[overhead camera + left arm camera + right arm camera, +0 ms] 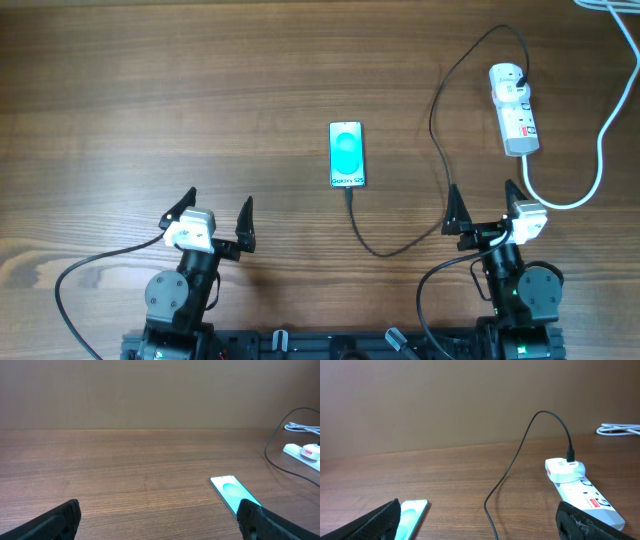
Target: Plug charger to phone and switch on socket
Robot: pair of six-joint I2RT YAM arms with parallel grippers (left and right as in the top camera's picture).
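Observation:
The phone lies flat mid-table, turquoise screen up. The charger, a thin black cable, runs from a white adapter on the socket, loops down the table and ends at the phone's near end; whether its plug is inserted I cannot tell. My left gripper hovers open left of the phone, holding nothing. My right gripper is open and unladen near the cable's loop, below the socket. The left wrist view has the phone by the right finger. The right wrist view shows phone, charger and socket.
A thick white cord trails from the socket's near end and curves up along the table's right side, off the far right corner. The wooden table stretches bare to the left of the phone.

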